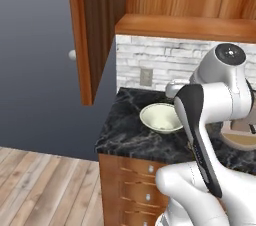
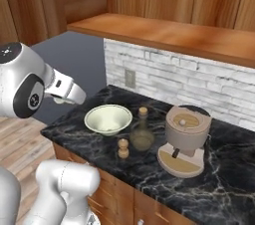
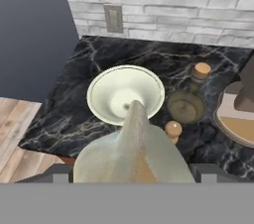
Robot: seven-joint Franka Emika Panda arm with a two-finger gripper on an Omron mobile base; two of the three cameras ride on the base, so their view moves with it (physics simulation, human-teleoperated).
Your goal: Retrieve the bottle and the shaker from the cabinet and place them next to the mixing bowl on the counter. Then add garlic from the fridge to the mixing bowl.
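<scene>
A garlic bulb (image 3: 131, 153) is held across its fat belly by the widely spread gripper (image 3: 134, 174), with the mixing bowl (image 3: 100, 87) at 12 o'clock. It is judged light, firm and papery, so a gentle squeeze should suffice.

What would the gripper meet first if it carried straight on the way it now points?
Most likely the mixing bowl: in the hand view the gripper, holding the garlic, points at the bowl's inside. How far off it is, is unclear.
</scene>
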